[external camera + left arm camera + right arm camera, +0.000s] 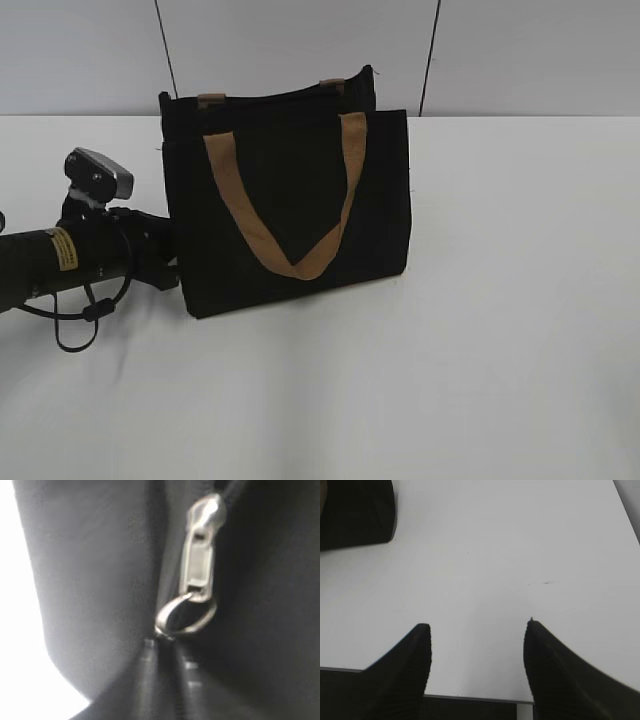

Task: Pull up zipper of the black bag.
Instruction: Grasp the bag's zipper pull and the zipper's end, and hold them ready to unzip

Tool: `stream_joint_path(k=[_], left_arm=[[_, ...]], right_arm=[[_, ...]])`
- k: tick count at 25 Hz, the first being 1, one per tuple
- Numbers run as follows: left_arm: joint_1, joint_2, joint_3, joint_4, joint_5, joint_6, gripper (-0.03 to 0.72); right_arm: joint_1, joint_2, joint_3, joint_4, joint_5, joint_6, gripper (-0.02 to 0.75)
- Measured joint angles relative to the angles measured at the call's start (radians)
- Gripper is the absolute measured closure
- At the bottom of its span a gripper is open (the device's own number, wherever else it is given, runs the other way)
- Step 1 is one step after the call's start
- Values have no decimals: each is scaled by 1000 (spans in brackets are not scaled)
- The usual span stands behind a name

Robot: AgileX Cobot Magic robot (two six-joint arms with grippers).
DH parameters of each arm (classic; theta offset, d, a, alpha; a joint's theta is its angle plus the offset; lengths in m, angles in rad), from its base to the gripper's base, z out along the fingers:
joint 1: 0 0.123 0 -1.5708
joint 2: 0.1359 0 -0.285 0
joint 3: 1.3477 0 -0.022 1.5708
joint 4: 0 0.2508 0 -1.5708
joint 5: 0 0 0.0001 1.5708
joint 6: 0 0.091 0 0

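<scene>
Zipper pull (199, 565) fills left wrist view, claw nearly shut; grasp step, grasping its ring (186, 617) is under way. Right claw (477, 652) hangs open. Bag (285, 205) stands near counter's back edge.

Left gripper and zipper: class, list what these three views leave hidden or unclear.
- Left gripper: exterior view, dark fingers blend into the black bag; open or shut unknown.
- Zipper pull: left wrist view, blurred; fingertips visible just below.
- Zipper track: exterior view, not visible.
- Right gripper: right wrist view, fingers cut off by the bottom edge.

A bare white table (500, 350) stretches before a pale panelled wall (300, 50) with dark vertical seams.
</scene>
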Motion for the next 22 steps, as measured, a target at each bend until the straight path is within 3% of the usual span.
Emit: stream_joint_path(k=[3,9,22], left_arm=[[0,0,0,-35,0,0,681],[0,-52,0,-43,36,0,693],[0,-379,0,-39,369,1,696]], right_arm=[[0,0,0,0,0,0,290],[0,0,0,0,0,0,290],[0,0,0,0,0,0,290]])
